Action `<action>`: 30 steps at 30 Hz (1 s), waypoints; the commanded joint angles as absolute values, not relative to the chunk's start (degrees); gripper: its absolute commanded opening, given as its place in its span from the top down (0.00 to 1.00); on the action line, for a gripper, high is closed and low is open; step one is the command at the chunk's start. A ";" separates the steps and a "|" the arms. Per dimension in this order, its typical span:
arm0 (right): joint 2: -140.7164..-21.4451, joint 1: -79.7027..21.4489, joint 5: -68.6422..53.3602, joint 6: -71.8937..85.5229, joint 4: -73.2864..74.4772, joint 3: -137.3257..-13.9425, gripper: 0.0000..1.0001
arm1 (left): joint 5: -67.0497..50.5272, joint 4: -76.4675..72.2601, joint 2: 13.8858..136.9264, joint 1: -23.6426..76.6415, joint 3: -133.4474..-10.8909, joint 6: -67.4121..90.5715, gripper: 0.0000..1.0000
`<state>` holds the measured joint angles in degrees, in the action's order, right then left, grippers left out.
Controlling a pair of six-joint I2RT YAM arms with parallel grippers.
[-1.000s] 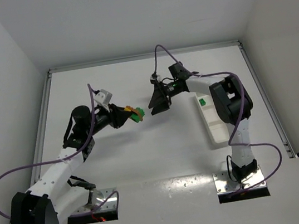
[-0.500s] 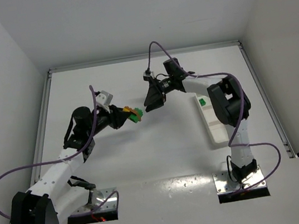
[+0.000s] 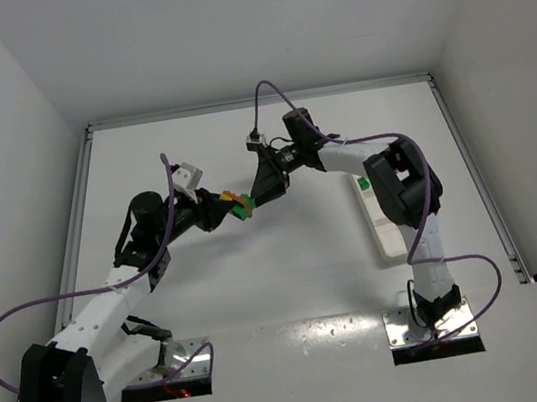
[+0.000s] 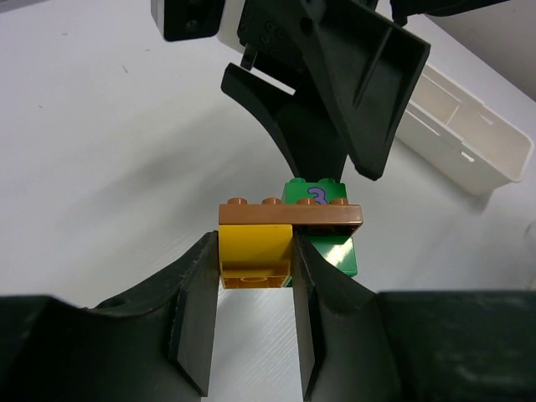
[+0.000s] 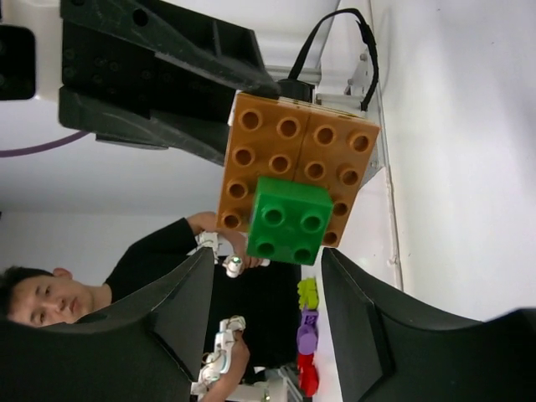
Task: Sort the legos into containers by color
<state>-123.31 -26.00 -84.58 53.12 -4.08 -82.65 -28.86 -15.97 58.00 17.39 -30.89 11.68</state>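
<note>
One lego stack [image 4: 289, 216] held up off the table [image 3: 262, 293], yellow brick [image 4: 254, 261] pinched in the left gripper [image 4: 251, 247].
Right behind, right gripper [image 5: 266, 251] straddling the green brick [image 5: 289, 218], jaws apart, gaps both sides, hiding the table beyond. Further off, white tray [image 4: 469, 134], well apart. Vs a second ago: swung in from the right and narrowed; left side same.

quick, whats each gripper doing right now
left gripper: closed, holding the lego stack
right gripper: open, a finger on either side of the stack's green brick, not gripping it
</note>
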 commanded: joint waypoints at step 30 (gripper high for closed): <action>-121.29 -17.07 -88.86 58.88 -12.74 -84.11 1.00 | -28.92 -17.14 54.59 19.42 -29.36 9.41 1.00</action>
